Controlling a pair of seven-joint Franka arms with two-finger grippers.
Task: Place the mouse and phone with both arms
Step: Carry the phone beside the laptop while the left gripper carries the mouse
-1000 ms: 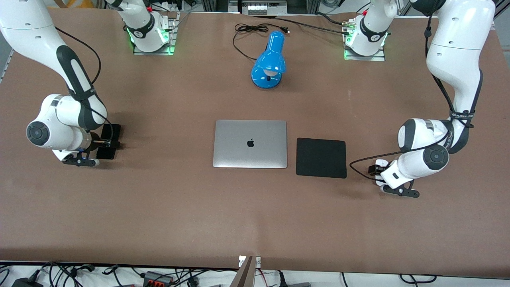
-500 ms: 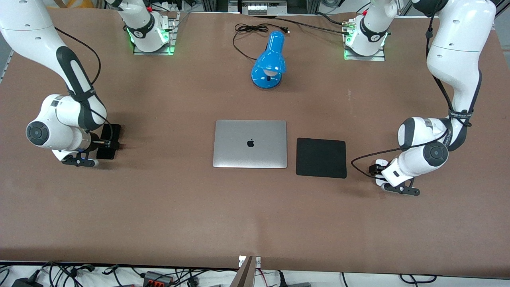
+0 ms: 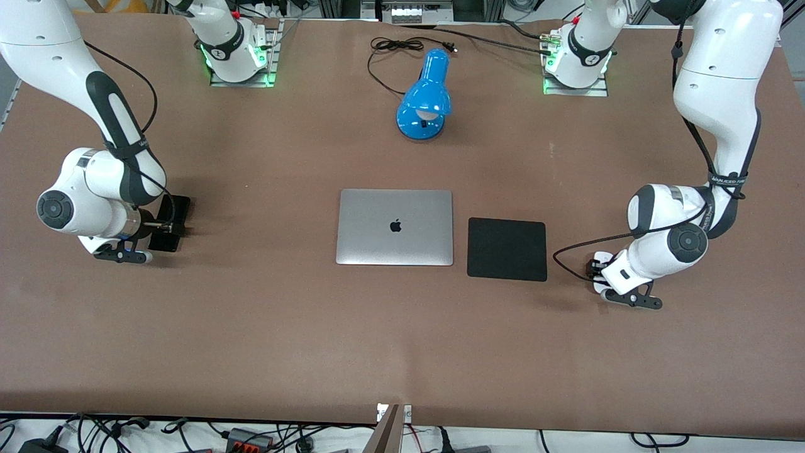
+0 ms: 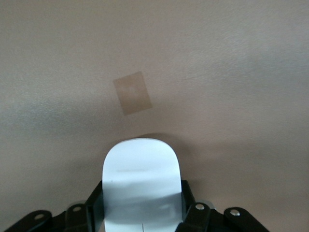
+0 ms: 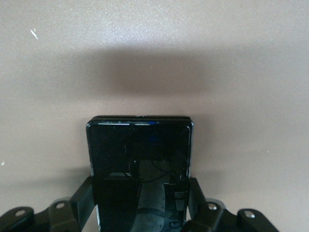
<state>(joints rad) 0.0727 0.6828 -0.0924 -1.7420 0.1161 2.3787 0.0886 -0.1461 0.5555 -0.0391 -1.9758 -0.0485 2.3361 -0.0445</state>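
The table [image 3: 402, 340] carries a closed silver laptop [image 3: 395, 227] at its centre, with a blue lamp [image 3: 426, 97] farther from the front camera and a black mouse pad [image 3: 507, 248] just beside the laptop toward the left arm's end. The right gripper [image 5: 141, 203] is clamped on the phone [image 5: 139, 159] at the right arm's end. The left gripper [image 4: 142, 212] is clamped on the mouse [image 4: 140, 183], near the pad

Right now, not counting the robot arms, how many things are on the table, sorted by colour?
Black: 2, the phone in the right gripper and the mouse pad.
White: 1, the mouse in the left gripper.
Silver: 1, the laptop.
Blue: 1, the lamp.
Total: 5.
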